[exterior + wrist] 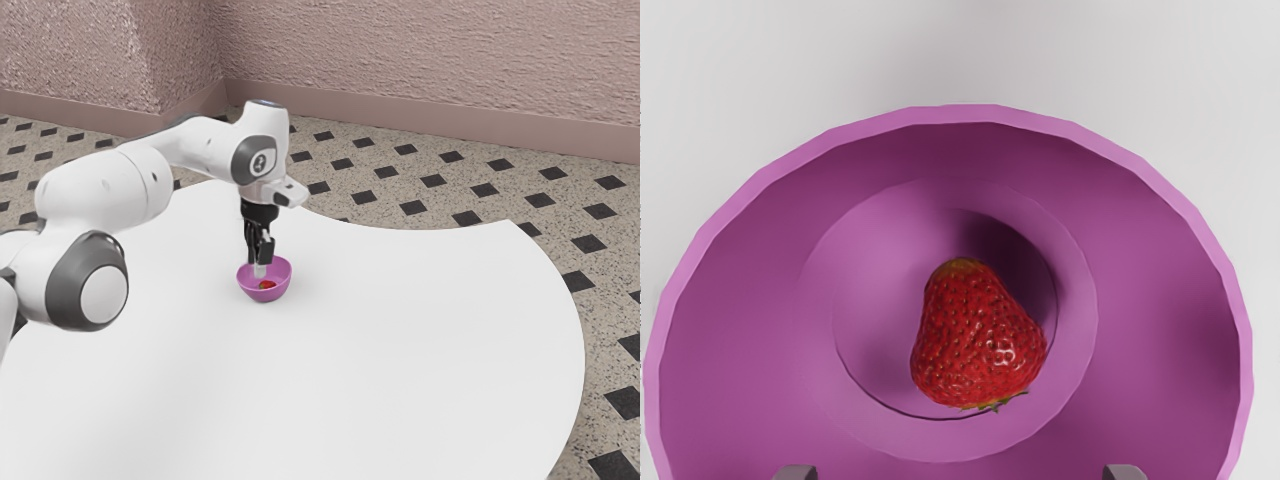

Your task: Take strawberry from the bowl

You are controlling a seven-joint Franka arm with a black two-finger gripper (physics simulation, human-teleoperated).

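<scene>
My gripper points down in the exterior view, its tips at the mouth of the purple bowl. Low in that bowl lies the red strawberry. From the hand, the strawberry rests on the round floor of the bowl, with green at its ends. Two grey fingertips of the gripper stand wide apart, with neither touching the strawberry, so the gripper is open.
A white table with a curved edge carries the bowl. Behind it are a tiled floor and a pink textured wall.
</scene>
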